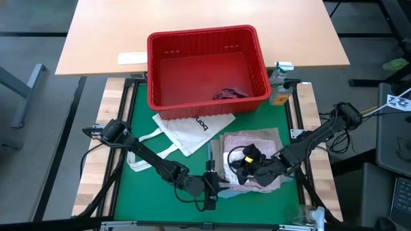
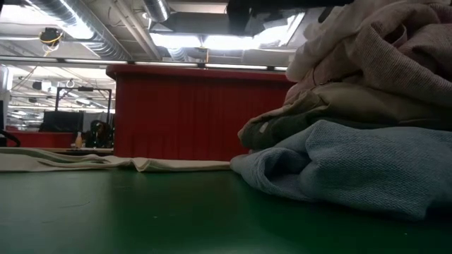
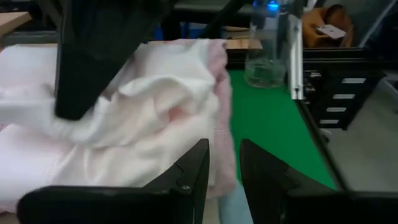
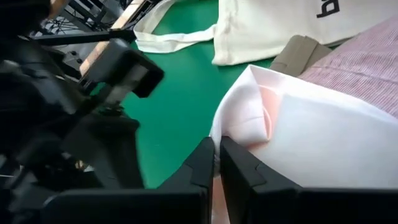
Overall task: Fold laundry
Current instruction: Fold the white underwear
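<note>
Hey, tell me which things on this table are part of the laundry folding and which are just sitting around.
Part of the job:
- stack of folded garments, pink on top
- small white cloth, pinched by the right end effector
- maroon garment in the basket
- left end effector, beside the stack
- red slotted basket

Just lying about:
- white tote bag
- clear bottle

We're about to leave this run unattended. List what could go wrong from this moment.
1. The right gripper pinches only the edge of the small white piece; it may slip free mid-fold.
2. That piece lies on a stack of pink, khaki and light blue garments; pulling could drag the stack askew.
3. The left gripper sits close by at the stack's edge; the grippers could collide.
</note>
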Robot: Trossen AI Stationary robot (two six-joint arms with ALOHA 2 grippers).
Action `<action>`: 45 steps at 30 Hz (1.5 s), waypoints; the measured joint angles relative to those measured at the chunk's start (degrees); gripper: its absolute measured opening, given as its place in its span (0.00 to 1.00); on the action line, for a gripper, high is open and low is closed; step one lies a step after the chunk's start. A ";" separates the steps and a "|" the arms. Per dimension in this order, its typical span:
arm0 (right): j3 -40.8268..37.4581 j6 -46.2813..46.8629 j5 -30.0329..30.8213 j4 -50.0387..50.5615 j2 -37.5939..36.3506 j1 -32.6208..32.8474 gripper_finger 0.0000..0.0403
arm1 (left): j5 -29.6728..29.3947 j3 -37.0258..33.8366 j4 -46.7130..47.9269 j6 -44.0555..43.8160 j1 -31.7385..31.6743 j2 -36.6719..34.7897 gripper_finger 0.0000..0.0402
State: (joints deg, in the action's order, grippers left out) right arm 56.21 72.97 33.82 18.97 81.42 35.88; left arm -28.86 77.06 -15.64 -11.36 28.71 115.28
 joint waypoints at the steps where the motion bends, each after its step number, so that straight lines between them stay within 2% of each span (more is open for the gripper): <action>1: 0.00 0.00 -0.05 -0.11 0.20 0.08 0.05 | 0.02 0.00 0.03 -0.02 0.23 -0.28 0.21; 9: 0.00 0.00 -0.50 -1.51 0.27 0.09 0.05 | -1.06 0.02 -0.18 3.06 1.09 -2.82 0.21; 13: 0.00 0.00 -2.73 -2.07 0.27 0.07 0.05 | -2.53 0.02 -0.21 5.02 0.82 -2.84 0.21; 26: 0.00 0.19 -4.09 -2.54 0.25 -1.23 0.05 | -2.60 0.02 0.14 4.54 -0.28 -2.86 0.21; 31: 0.00 0.12 -7.80 -2.61 0.23 -3.56 0.06 | -2.60 0.02 0.13 4.46 -0.31 -2.86 0.21; 36: 0.00 -0.11 -11.87 -2.58 0.23 -5.29 0.15 | -2.60 0.02 0.13 4.44 -0.31 -2.86 0.21; 41: 0.00 -1.92 -11.87 -2.60 0.23 -5.29 0.28 | -2.60 0.02 0.13 4.22 -0.29 -2.86 0.21; 45: 0.00 -5.81 -11.78 -2.61 -0.41 -5.26 0.34 | -2.58 0.02 -0.20 4.24 -0.14 -2.88 0.21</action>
State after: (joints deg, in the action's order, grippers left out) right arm 56.21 67.16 22.04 16.35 81.01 30.61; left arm -31.45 77.08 -15.84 -7.11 28.58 112.40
